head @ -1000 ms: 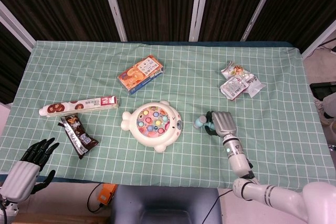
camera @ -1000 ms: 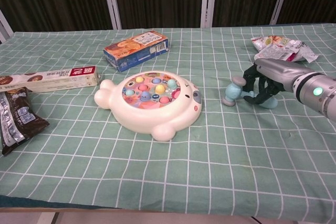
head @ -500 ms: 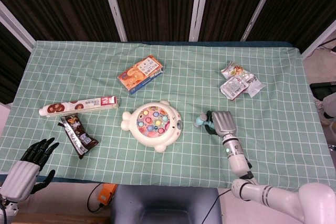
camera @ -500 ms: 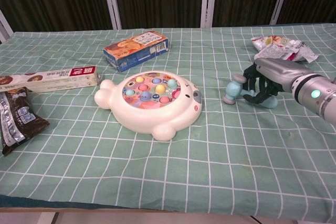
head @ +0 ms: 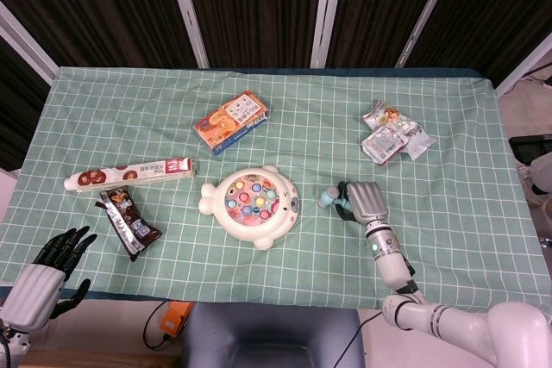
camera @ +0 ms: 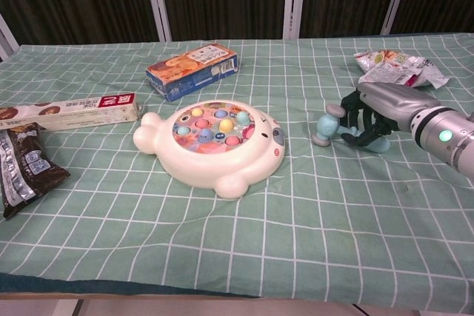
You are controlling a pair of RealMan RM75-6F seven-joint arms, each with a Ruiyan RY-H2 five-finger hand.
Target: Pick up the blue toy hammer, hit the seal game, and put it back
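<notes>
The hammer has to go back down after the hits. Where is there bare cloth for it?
Bare cloth lies between the seal game and right hand, and along the near edge. It is crowded by the snack packets.

Matt green checked cloth table cover, glossy cream plastic seal game with smooth pastel pegs, smooth pale-blue plastic toy hammer, brushed silver metal-look right hand, shiny crinkled dark foil snack wrapper, printed orange and blue cardboard box
</notes>
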